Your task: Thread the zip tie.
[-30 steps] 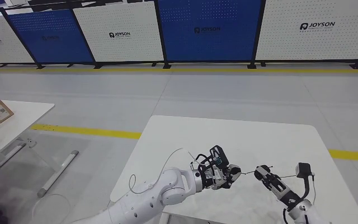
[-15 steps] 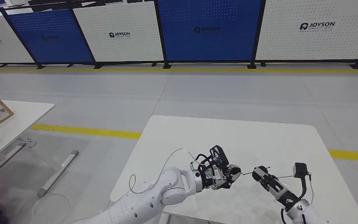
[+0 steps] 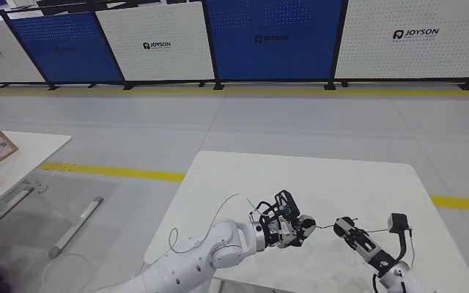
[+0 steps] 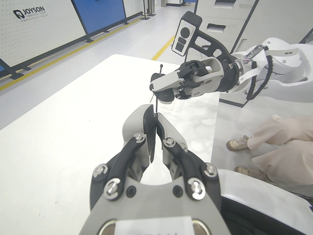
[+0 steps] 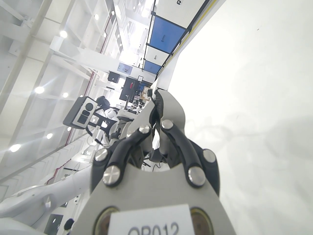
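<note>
A thin black zip tie [image 4: 154,104] is held in the air between my two grippers, well above the white table [image 3: 293,176]. My left gripper [image 4: 155,115] is shut on its lower end. My right gripper [image 4: 154,90] is shut on the strap just above, and the tie's small head [image 4: 160,68] sticks up past its fingers. From above, the left gripper [image 3: 311,226] and the right gripper [image 3: 338,225] face each other over the table, a short gap apart. In the right wrist view my right gripper [image 5: 156,93] is pinched shut, with a black bit of the tie at its tips.
The table's front edge runs some way below both grippers and its right edge [image 3: 432,220] lies close to the right arm. Grey drawer cabinets [image 4: 227,13] stand beyond the table on the right arm's side. Another table [image 3: 29,154] stands far left.
My right gripper edged a little toward the left gripper, then came back to about where it was. The left arm has not moved and both grips are unchanged.
</note>
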Tool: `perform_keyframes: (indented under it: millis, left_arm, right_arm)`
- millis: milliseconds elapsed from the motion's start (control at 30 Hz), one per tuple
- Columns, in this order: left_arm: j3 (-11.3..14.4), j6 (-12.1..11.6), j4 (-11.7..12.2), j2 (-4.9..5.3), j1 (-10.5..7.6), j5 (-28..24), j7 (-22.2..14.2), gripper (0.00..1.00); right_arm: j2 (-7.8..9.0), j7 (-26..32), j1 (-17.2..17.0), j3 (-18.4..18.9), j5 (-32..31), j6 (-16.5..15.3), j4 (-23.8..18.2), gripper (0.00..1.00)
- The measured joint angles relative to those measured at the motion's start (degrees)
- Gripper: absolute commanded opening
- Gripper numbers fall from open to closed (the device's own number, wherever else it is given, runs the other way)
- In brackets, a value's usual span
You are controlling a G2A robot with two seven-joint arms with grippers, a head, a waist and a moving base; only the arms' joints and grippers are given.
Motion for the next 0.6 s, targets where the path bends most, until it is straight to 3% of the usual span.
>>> perform_keyframes:
  millis: [600]
  left_arm:
    - [0.0,0.0,0.0,0.0,0.0,0.0,0.0,0.0]
  right_arm:
    - [-0.49,1.0,1.6,-0.5,-0.1,1.0,1.4,0.0]
